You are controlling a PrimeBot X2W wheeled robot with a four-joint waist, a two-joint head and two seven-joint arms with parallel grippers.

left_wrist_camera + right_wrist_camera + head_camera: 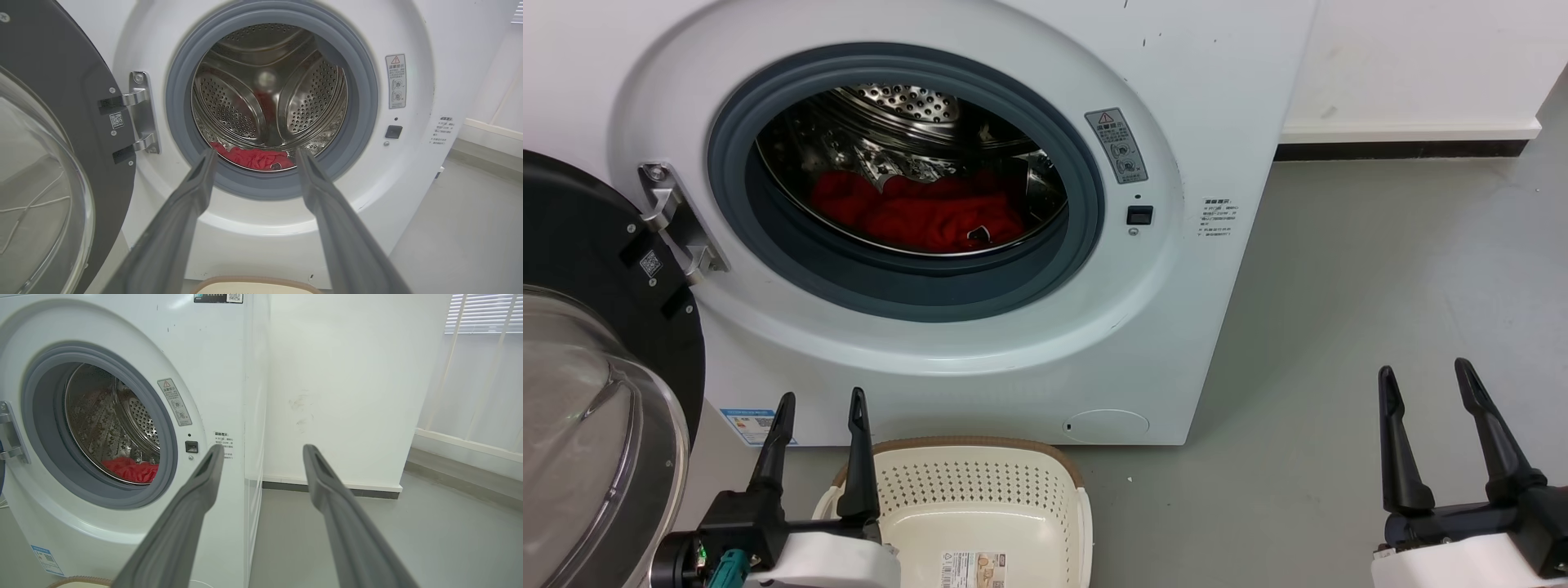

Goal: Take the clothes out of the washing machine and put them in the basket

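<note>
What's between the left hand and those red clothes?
Just air and the lower lip of the seal separate the left hand from the clothes, in the left wrist view.

Grey floor [1380, 278] runs to a white wall [1421, 57]

The washing machine [1029, 343] has a glossy shell and a shiny steel drum [907, 106]. The clothes [915, 216] are soft cloth; the basket [980, 490] is matt plastic.
</note>
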